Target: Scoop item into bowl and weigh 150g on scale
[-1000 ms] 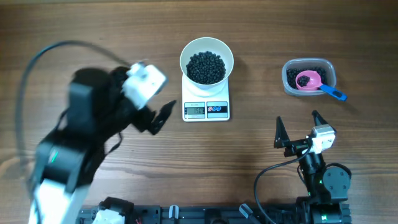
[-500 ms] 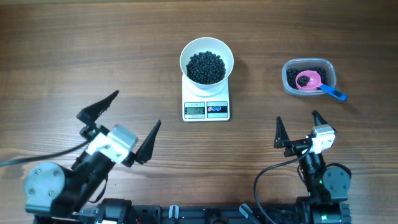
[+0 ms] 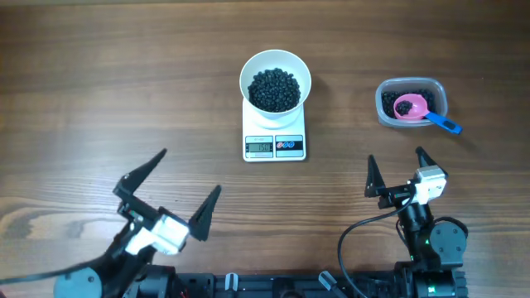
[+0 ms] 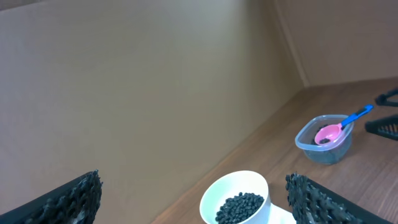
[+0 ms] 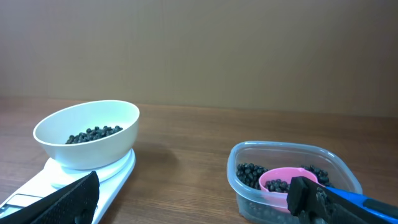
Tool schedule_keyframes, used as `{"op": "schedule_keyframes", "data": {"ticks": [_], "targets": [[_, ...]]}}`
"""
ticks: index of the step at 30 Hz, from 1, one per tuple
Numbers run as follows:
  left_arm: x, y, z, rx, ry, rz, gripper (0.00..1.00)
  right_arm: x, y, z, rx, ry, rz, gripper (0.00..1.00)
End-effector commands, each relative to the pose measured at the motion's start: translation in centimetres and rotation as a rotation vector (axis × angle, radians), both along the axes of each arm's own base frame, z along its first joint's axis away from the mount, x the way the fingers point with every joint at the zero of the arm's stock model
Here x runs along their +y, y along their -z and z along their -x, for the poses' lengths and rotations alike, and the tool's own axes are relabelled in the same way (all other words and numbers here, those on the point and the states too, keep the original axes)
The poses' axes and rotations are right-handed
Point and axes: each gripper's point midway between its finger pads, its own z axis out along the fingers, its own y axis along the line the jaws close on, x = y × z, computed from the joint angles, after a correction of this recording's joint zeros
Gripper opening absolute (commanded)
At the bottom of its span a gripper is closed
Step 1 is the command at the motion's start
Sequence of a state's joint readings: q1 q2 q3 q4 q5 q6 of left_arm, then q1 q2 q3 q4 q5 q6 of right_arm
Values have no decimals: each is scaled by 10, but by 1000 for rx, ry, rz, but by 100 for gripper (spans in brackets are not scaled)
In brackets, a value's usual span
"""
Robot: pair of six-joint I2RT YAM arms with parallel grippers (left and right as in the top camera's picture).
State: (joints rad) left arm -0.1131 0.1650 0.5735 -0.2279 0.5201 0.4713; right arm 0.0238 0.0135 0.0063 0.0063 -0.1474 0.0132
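The white bowl [image 3: 246,76] stands on the scale [image 3: 274,146] at mid-table and holds a heap of black beads, the item [image 3: 274,89]. Through the left wrist camera the bowl [image 4: 214,190] and its beads [image 4: 242,205] lie ahead between the fingers. My left gripper [image 3: 189,171] is open and empty near the front left, well clear of the scale. My right gripper [image 3: 395,157] is open and empty at the front right, facing the bowl [image 5: 87,154] and the scale [image 5: 37,186].
A clear plastic tub [image 3: 383,96] at the back right holds more black beads and a pink scoop [image 3: 411,106] with a blue handle [image 3: 444,125]. In the right wrist view the tub [image 5: 249,158] sits just beyond the right finger.
My left arm has pulled back from beside the scale toward the table's front left edge, its gripper staying open. The right arm, bowl and scoop have not moved.
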Motion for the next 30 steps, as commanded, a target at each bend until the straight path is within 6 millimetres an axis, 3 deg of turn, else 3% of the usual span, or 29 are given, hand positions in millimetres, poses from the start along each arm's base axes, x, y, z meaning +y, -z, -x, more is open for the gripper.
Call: {"op": "schedule_keyframes", "data": {"ticks": [1,8,15,18,21,27,30], "targets": [[-1,11,11,-43,15,-14,100,-2,-2,0,-13,13,10,100],[-1,38,5,-45,14,-16,100,-2,-2,0,-13,13,10,100],[2,15,7,-162,-3,9,100,-2,-2,0,-13,13,10,100],[17,-6,5,-157,-44,204,100,-2,-2,0,-13,13,10,100],[45,-16,-5,-89,-118,490,100,-2,-2,0,-13,13,10,100],[71,-11,-17,-47,-177,747,100,-2,-2,0,-13,13,11,100],[76,3,-25,-26,-194,798,100,-2,-2,0,-13,13,10,100]]}}
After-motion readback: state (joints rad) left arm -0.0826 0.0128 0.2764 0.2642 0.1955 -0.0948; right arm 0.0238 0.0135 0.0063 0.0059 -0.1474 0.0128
